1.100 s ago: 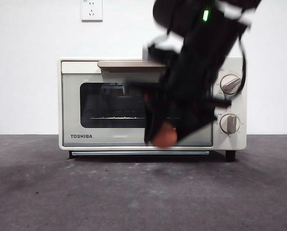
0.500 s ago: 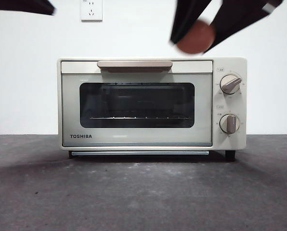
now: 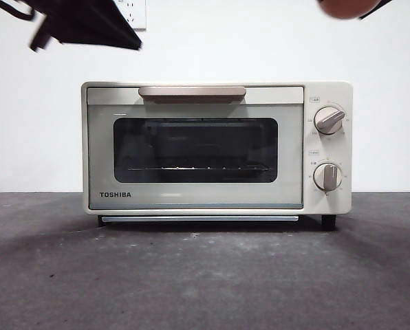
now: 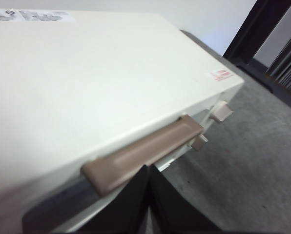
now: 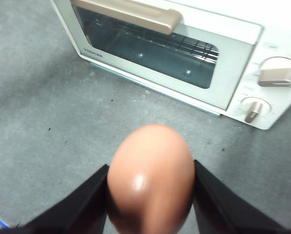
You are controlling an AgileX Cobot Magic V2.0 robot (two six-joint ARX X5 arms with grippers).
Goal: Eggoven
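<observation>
The wrist view best showed the right claw (image 5: pixel 150 195) gripping the egg (image 5: pixel 150 178) above the tabletop (image 5: pixel 48 122); the left claw (image 4: pixel 149 204), clenched, hung over the oven (image 4: pixel 96 87).

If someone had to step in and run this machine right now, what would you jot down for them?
Right gripper: shut on the egg, held high above the table in front of the oven.
Left gripper: jaws together, empty, hovering just by the door handle.
Done: egg picked up.
Left: the oven door is closed; open it by the handle, then put the egg inside, probably on the wire rack.
</observation>
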